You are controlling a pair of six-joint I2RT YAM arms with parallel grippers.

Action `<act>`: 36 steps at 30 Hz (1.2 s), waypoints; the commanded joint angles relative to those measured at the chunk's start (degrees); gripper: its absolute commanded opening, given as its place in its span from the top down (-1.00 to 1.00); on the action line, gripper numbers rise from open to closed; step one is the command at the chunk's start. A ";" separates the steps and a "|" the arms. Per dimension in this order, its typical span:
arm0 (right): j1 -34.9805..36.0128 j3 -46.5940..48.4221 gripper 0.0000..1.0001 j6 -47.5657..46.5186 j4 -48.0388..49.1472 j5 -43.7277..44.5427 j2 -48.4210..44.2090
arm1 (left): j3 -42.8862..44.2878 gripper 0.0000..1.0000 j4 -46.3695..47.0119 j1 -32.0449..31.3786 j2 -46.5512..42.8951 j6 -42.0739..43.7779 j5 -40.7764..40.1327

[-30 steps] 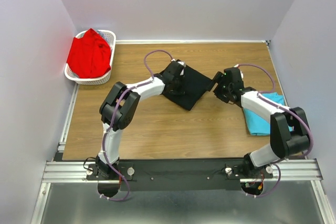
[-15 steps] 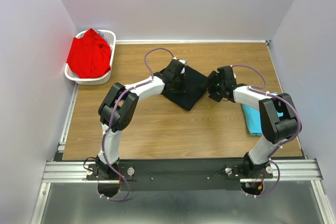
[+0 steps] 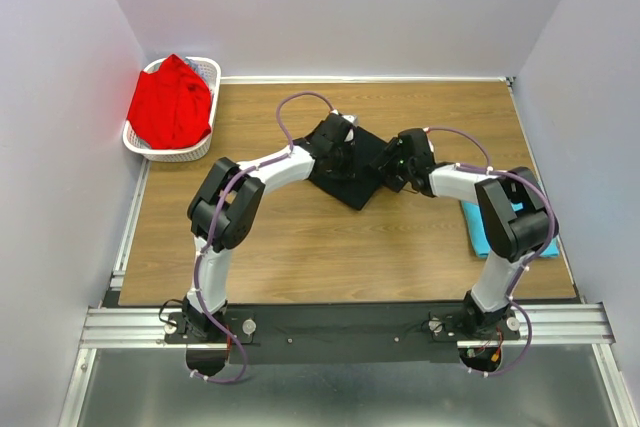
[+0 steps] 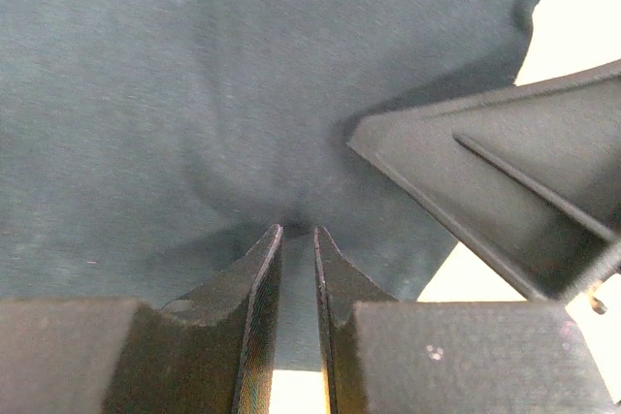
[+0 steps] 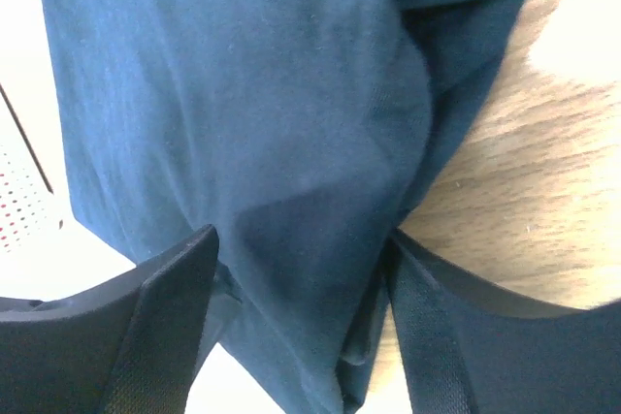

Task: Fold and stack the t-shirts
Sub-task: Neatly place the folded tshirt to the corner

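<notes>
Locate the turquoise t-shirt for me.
Top view: the turquoise t-shirt lies on the right side of the table, near its right edge. It is partly hidden under the right arm and apart from the black t-shirt at centre.

Wood table point(image 3: 300, 237), black t-shirt point(image 3: 366, 153), turquoise t-shirt point(image 3: 478, 237)

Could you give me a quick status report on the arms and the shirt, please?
Left gripper pinching black t-shirt. Right gripper open, straddling its edge. Turquoise t-shirt off right, red t-shirt in basket; nothing obstructing.
</notes>
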 commanded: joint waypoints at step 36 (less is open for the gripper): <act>-5.30 7.73 0.99 3.87 -28.65 24.51 -9.06 | 1.40 0.47 -6.88 1.46 -20.07 2.05 0.00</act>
